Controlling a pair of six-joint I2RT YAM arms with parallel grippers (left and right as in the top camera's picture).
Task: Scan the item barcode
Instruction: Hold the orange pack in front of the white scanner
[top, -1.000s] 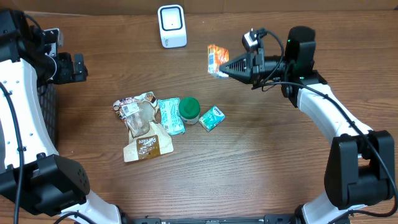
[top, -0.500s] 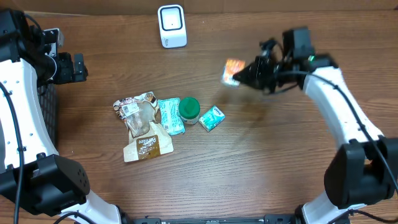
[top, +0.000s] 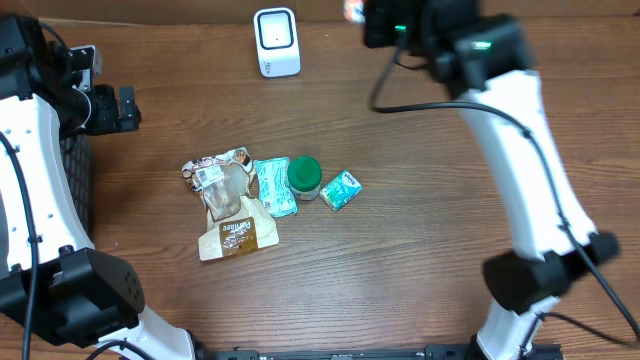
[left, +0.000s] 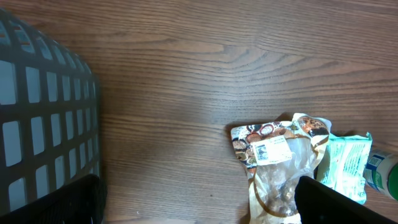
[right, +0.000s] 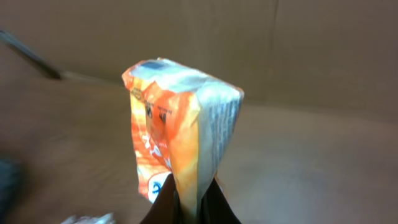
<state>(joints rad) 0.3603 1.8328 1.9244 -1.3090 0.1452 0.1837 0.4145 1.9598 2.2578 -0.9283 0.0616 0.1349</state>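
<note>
Right gripper (right: 189, 204), tight on orange packet (right: 177, 124), now further back

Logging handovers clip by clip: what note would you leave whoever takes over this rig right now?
Left gripper: open, empty, beside the basket.
Right gripper: shut on the orange packet, lifted at the table's back edge, right of the scanner.
Done: packet picked up. Whether it has scanned cannot be told.
Left: face its barcode to the scanner; the pile of other items waits mid-table.
</note>
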